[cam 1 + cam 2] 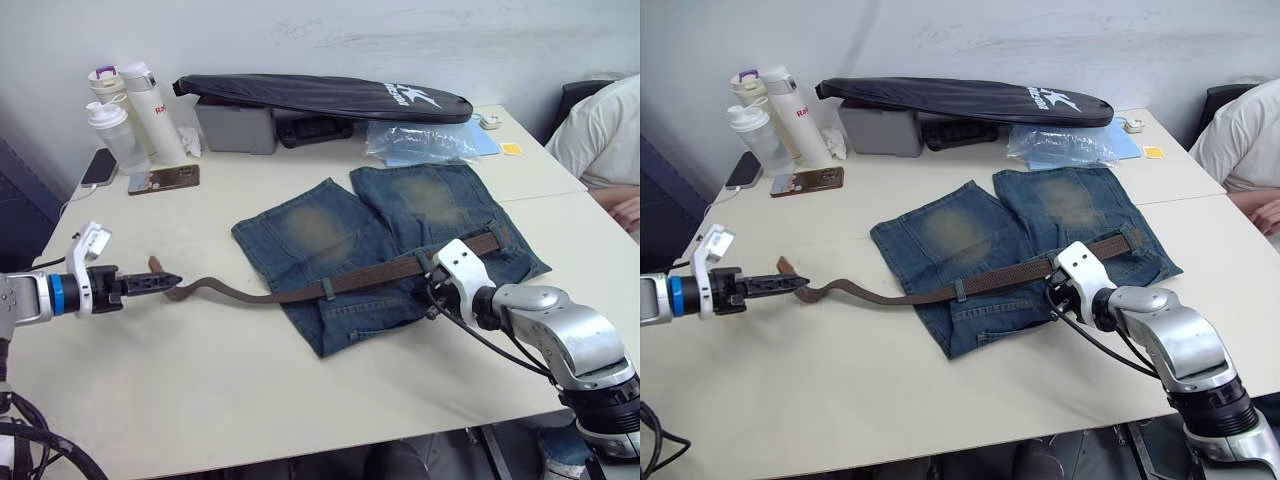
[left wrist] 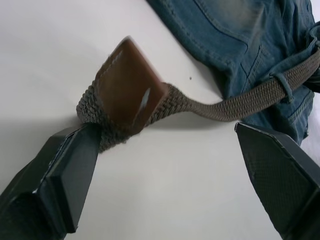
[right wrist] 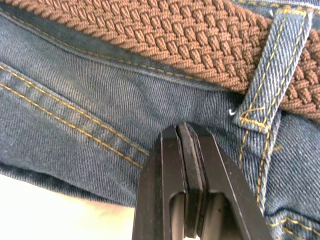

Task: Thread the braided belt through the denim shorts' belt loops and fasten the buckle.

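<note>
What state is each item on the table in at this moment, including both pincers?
braided belt: lying along the waistband, under at least two belt loops, reddish-brown tip off the shorts on the table
denim shorts: spread flat
belt loops: one seen close up with the belt through it
left pincer: open, belt tip between its fingers
right pincer: shut, resting on the denim below the belt
</note>
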Available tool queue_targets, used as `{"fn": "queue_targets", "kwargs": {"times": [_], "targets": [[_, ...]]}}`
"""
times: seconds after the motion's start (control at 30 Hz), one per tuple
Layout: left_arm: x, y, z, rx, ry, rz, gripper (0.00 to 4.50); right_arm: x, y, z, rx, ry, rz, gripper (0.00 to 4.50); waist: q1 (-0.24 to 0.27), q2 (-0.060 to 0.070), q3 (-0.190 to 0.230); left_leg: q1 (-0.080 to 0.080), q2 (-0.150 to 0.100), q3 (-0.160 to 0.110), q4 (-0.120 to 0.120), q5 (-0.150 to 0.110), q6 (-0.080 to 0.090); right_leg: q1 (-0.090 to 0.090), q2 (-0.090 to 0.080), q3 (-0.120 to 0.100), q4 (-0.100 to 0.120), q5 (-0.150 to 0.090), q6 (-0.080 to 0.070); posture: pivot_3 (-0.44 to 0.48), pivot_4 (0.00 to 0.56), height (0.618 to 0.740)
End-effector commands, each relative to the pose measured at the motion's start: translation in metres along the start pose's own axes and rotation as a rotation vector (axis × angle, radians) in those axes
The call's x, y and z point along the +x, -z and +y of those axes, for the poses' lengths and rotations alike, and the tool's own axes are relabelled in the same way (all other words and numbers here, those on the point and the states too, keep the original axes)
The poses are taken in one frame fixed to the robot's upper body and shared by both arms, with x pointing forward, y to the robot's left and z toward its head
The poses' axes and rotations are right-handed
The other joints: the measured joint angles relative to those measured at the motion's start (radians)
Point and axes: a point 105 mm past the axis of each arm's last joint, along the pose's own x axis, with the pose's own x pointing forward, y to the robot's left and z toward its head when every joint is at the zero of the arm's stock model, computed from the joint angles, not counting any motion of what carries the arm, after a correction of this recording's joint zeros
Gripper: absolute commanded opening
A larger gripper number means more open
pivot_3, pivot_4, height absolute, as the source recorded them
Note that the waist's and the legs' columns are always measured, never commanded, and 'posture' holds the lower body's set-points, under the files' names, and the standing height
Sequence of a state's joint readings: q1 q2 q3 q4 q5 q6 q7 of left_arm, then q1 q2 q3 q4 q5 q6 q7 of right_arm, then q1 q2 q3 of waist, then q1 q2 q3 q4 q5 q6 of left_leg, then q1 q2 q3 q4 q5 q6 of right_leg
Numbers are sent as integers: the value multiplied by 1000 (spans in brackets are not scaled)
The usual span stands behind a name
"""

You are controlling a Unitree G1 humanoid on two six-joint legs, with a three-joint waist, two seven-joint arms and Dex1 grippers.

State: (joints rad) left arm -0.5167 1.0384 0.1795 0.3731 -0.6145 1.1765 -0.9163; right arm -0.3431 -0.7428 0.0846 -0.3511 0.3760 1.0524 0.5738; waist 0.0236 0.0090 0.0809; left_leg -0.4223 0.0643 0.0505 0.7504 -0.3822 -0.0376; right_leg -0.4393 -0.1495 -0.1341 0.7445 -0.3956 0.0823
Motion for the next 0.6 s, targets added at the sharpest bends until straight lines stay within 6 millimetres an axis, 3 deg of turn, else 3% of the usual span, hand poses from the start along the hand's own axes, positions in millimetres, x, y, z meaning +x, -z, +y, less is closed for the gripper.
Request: {"fn": "queue_targets", "kwargs": {"times": [0.03,0.17,0.33,0.5,0.6], "targets": [[-13,-36,-8,90,-34,-97,4455,-11,7,1,-5,-26,48,0,2,0,0,0,0,0,0,0,0,0,0,0,0,0,0,0,150,622],[-18,-69,-21,188,-38,-187,4455,-29,-12,1,-34,-61,0,0,0,1,1,-1,0,1,0,0,0,0,0,0,0,0,0,0,150,622],[0,-82,-69,396,102,-188,4455,-55,-40,2,-27,-128,-85,0,-2,2,3,0,0,1,1,1,1,-1,0,-1,0,1,1,0,150,622],[39,-50,-127,643,333,-93,4455,-88,-45,-7,-45,-127,-87,0,3,3,4,0,0,2,1,1,1,-2,0,0,-2,1,1,0,150,622],[53,-33,-152,716,443,-59,4500,-101,-37,-17,-38,-82,-53,1049,2,1,5,0,0,5,1,3,1,1,0,1,-4,1,2,0,150,622]]}}
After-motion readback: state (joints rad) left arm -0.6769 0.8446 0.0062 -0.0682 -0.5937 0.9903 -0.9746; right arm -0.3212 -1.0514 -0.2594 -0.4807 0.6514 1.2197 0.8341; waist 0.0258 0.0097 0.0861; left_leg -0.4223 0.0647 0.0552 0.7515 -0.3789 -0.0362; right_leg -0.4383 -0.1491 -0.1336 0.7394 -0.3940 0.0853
